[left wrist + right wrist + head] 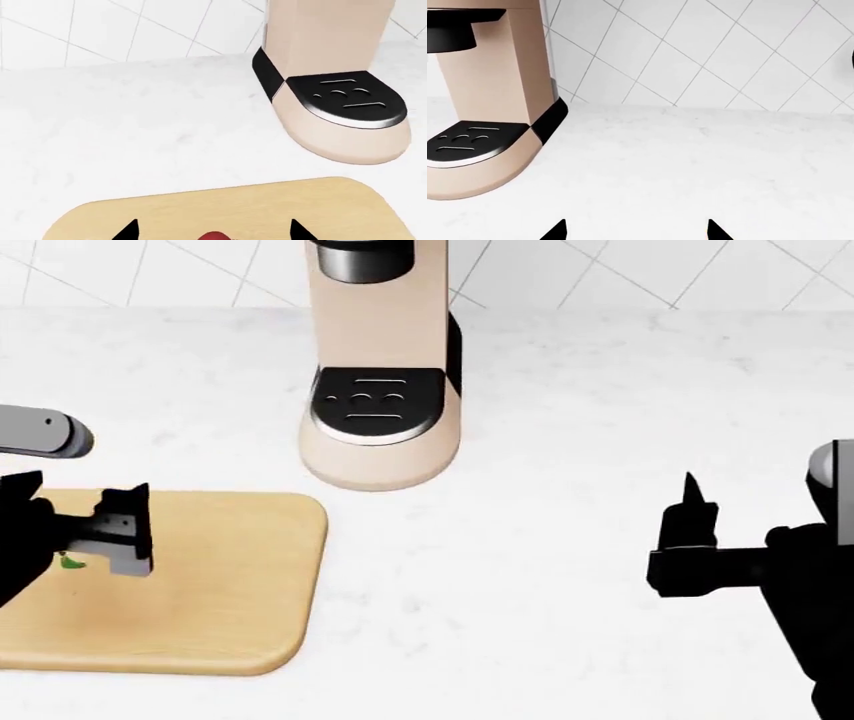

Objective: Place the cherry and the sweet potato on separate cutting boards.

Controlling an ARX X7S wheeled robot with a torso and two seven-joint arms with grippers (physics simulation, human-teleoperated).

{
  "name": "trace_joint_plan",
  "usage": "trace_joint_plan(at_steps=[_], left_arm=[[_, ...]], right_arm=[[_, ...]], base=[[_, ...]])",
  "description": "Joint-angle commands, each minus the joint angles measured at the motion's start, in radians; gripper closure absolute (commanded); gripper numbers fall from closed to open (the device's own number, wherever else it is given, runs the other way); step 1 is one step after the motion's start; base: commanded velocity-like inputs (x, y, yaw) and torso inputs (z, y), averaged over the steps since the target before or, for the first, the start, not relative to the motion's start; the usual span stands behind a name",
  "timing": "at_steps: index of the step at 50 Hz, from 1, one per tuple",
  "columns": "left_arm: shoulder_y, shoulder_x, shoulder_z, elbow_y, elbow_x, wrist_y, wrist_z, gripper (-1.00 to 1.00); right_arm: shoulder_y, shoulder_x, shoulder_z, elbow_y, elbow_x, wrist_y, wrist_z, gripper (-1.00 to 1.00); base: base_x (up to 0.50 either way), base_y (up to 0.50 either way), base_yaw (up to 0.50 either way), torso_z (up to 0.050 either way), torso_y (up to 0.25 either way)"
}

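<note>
Head view, from the left: the left pincer hangs low over a cutting board that lies at the left end of the white marbled surface. Beside the pincer's dark body a small green leaf shows on the board, but the fruit itself is hidden there. Left wrist view fills that in: the cherry, a dark-red round shape cut off by the frame edge, sits on the board between the two black fingertips, which stand wide apart and do not touch it. So the left pincer is open with the cherry lying in the gap between its tips, resting on the wood.

Behind the board, near the tiled wall, stands a beige coffee machine with a black drip tray on its foot; it is close to the board's far corner but apart from it.

Further right the surface is bare white marble. The right pincer hovers over it, well apart from the board and the machine. Right wrist view shows its two black fingertips spread wide with only marble between them, so it is open and holds nothing. The sweet potato and a second board appear in no view.
</note>
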Motion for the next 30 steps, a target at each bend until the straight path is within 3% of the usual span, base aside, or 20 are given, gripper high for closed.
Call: trace_joint_plan(at_steps=[1, 15, 30], left_arm=[[-0.046, -0.032, -0.095, 0.142, -0.095, -0.095, -0.049, -1.0], [-0.112, -0.07, -0.178, 0.207, -0.149, -0.155, -0.095, -1.0], [-0.292, -0.058, -0.13, 0.111, -0.125, -0.181, -0.082, -1.0]], right_arm=[[0.003, -0.009, 0.003, 0.008, 0.002, 0.008, -0.001, -1.0], [0.047, 0.014, 0.026, -0.027, 0.0, 0.03, 0.015, -1.0], [0.13, 0.016, 0.059, -0.038, 0.006, 0.085, 0.009, -1.0]], base=[[0.0, 0.0, 0.0, 0.0, 0.0], [0.0, 0.0, 0.0, 0.0, 0.0], [0.0, 0.0, 0.0, 0.001, 0.0]])
